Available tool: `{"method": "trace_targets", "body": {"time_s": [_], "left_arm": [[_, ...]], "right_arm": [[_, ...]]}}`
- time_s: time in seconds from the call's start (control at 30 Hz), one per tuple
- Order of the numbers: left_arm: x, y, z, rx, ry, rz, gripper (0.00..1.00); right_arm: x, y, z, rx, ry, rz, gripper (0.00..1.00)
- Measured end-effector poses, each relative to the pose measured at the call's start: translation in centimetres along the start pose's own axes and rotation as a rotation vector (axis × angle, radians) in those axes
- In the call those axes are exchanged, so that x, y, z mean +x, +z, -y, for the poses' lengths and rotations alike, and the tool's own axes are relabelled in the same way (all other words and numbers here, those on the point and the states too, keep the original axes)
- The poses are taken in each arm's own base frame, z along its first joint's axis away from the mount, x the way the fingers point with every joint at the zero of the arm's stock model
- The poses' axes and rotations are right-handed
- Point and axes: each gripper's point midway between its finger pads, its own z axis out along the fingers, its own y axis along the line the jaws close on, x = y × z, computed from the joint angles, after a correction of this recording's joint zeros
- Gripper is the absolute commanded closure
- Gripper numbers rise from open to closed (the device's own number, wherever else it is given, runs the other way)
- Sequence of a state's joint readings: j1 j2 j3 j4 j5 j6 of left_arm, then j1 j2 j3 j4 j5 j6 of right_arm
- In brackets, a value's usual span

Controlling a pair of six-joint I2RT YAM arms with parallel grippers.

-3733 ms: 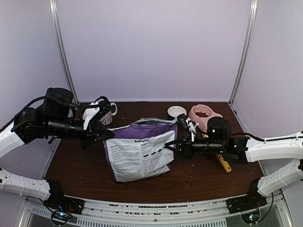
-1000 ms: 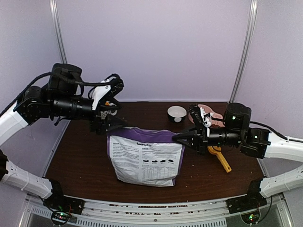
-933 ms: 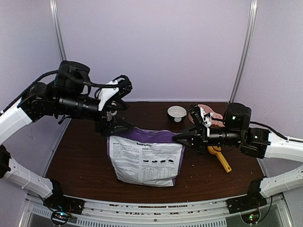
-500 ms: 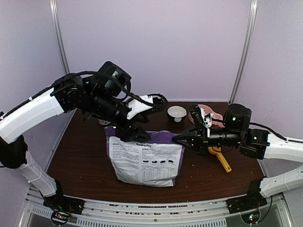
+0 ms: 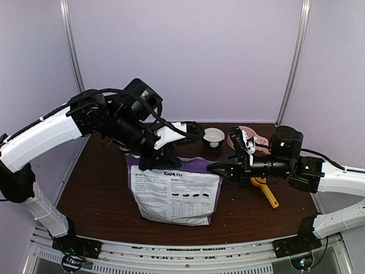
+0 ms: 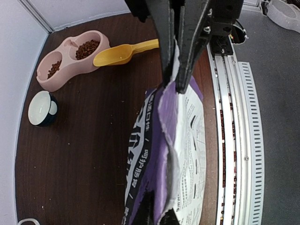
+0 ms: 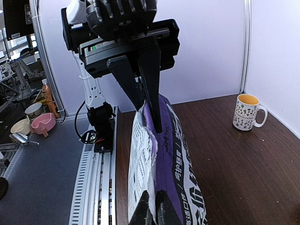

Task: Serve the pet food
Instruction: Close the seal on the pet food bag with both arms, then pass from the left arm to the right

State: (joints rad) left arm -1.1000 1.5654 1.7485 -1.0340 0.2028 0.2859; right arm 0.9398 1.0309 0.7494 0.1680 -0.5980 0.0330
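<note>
At mid-surface: purple bag (image 5: 174, 194), upright, printed face toward the arm bases, top edge ragged.

Left tool (image 6: 176, 83): clenched on the bag's top edge, left of its middle.

Right tool (image 7: 152, 208): clenched on the same edge at its own-side corner.

Pet food (image 6: 86, 48): kibble in both wells of the pink double bowl (image 6: 65, 60), far right of the surface (image 5: 97, 188). The rest is presumably inside the bag, unseen.

Yellow scoop (image 6: 119, 54): lying flat just beside the bowl, unheld.

Hazards, as judged:
- Thin film in narrow tips may slip or tear under an uneven pull.
- A sideways tug could tip the bag and spill kibble.
- Whether each tool pinches one wall or both cannot be told. If both, the mouth will not part.
- With both tools occupied, freeing one for the scoop may let the bag slump.
</note>
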Motion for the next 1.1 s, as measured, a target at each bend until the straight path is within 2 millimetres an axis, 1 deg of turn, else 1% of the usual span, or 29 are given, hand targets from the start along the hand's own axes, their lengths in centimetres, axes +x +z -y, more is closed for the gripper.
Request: {"method": "trace_targets", "body": {"time_s": [0.2, 0.33, 0.4, 0.47, 0.63, 0.7, 0.8, 0.87, 0.97, 1.0, 1.03, 1.1], "left_arm": [[0.0, 0.0, 0.1, -0.004, -0.016, 0.017, 1.0], [0.0, -0.4, 0.8, 0.026, -0.044, 0.027, 1.0], [0.1, -0.5, 1.1, 0.035, -0.054, 0.025, 1.0], [0.0, -0.4, 1.4, 0.044, -0.058, 0.024, 1.0], [-0.4, -0.4, 2.8, 0.076, -0.054, 0.028, 1.0], [-0.5, -0.4, 3.0, 0.083, -0.052, 0.03, 1.0], [-0.6, -0.4, 3.1, 0.088, -0.053, 0.032, 1.0], [-0.6, -0.4, 3.2, 0.09, -0.054, 0.033, 1.0], [-0.6, -0.4, 3.2, 0.095, -0.055, 0.033, 1.0], [-0.6, -0.4, 3.2, 0.096, -0.055, 0.033, 1.0], [-0.6, -0.4, 3.3, 0.097, -0.055, 0.033, 1.0], [-0.6, -0.4, 3.3, 0.096, -0.056, 0.033, 1.0]], "right_arm": [[0.1, 0.1, -0.1, 0.003, 0.004, -0.009, 1.0], [0.0, 0.3, -0.9, -0.002, -0.004, -0.037, 1.0], [-0.1, 0.5, -1.3, -0.003, -0.009, -0.054, 0.97], [-0.1, 0.6, -1.5, -0.004, -0.01, -0.065, 0.91], [-0.2, 1.5, -2.1, -0.013, -0.013, -0.101, 0.67], [0.1, 1.7, -2.1, -0.013, -0.013, -0.123, 0.6], [0.9, 1.9, -1.9, -0.006, -0.011, -0.159, 0.51], [1.3, 1.9, -1.9, -0.004, -0.006, -0.18, 0.48], [1.7, 2.0, -1.9, -0.002, -0.003, -0.195, 0.48], [1.7, 2.0, -1.9, 0.0, -0.004, -0.195, 0.52], [1.6, 2.0, -1.9, 0.002, -0.005, -0.193, 0.59], [1.5, 2.0, -1.9, 0.006, -0.007, -0.186, 0.81]]}}
